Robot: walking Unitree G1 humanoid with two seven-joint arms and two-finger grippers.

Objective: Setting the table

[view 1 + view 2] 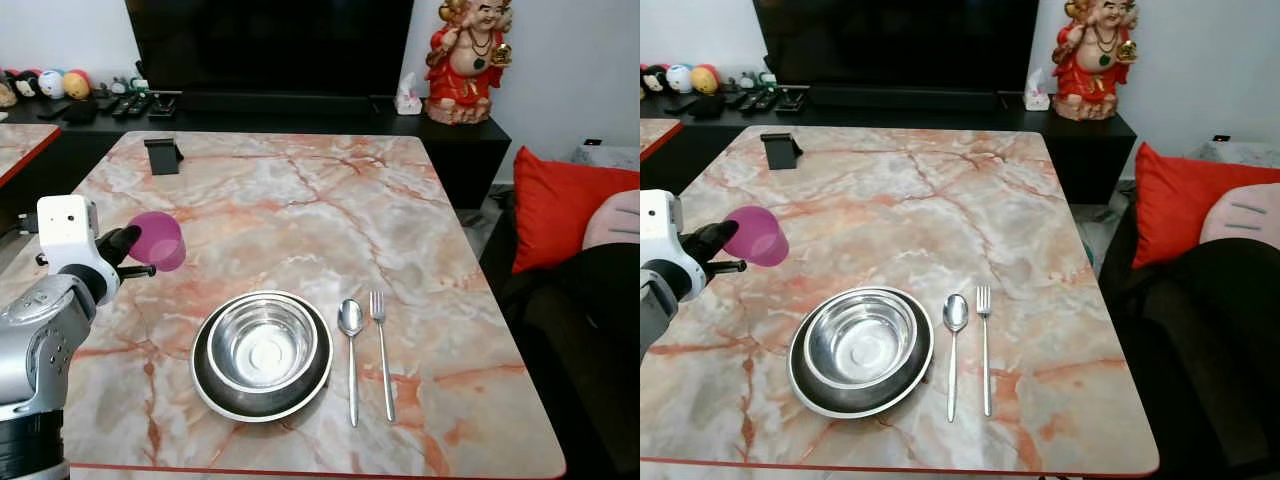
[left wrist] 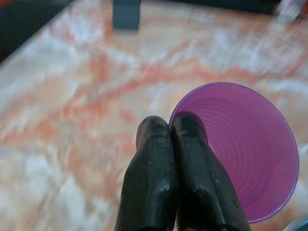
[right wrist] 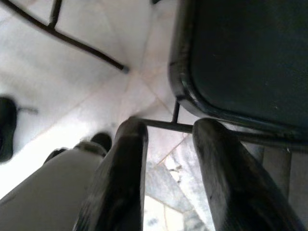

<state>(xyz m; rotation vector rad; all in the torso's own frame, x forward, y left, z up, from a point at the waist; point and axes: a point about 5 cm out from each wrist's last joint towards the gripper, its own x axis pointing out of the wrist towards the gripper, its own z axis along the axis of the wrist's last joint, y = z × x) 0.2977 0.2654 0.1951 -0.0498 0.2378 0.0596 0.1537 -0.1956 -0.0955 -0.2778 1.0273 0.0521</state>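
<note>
One translucent purple plastic cup (image 1: 157,240) hangs above the left side of the pink-veined marble table (image 1: 300,200), its rim pinched between the closed black fingers of the left gripper (image 2: 171,137), likely bound for a spot left of the steel bowl (image 1: 263,348) nested in its dark round plate (image 1: 205,385). Right of these, the steel spoon (image 1: 351,350) and fork (image 1: 382,350) lie parallel, handles near, as a place setting wants. The right gripper (image 3: 168,144) hangs idle, parted and empty, and no writing is legible.
</note>
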